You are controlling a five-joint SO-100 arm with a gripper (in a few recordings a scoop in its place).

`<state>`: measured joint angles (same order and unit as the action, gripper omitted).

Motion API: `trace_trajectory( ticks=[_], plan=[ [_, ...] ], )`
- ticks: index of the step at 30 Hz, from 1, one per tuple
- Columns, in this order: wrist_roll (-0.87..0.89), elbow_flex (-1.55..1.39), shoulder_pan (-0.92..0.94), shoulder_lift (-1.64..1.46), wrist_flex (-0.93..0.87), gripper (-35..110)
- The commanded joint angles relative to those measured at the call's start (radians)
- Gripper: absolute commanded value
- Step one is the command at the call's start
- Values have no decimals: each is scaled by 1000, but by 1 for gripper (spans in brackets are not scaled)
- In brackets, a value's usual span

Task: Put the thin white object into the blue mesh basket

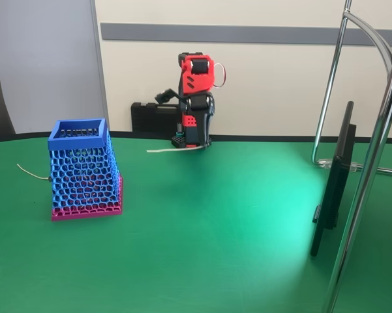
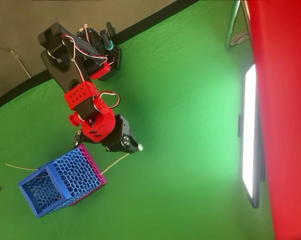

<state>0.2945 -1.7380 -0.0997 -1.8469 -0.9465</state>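
Observation:
The thin white object (image 1: 171, 149) is held above the green table in the gripper of the red and black arm. In the overhead view the thin white object (image 2: 115, 163) runs from near the basket up into the gripper, and its small knob pokes out on the far side. My gripper (image 1: 190, 142) points down and holds the stick; my gripper (image 2: 132, 146) covers its upper part, and the jaws are hidden by the arm's body. The blue mesh basket (image 1: 82, 171) stands upright at the left, pink base down; the basket (image 2: 57, 184) is a short way from the gripper.
A flat screen on a stand (image 1: 336, 179) and chrome poles (image 1: 368, 176) occupy the right side. A curved thin wire (image 1: 31, 173) lies left of the basket. A black case (image 1: 153, 119) sits behind the arm at the table's back edge.

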Motion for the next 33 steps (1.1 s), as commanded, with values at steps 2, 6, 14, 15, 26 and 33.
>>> trace_trajectory(
  ticks=[2, 6, 14, 15, 26, 33],
  plan=[
    [-6, 49, 44, -58, 143, 1],
    [48, 52, 104, -63, 299, 1],
    [379, 137, 261, -21, 353, 0],
    [410, 149, 278, -15, 345, 0],
    [505, 253, 423, 15, 265, 0],
    [512, 215, 511, 20, 299, 0]
  ],
)
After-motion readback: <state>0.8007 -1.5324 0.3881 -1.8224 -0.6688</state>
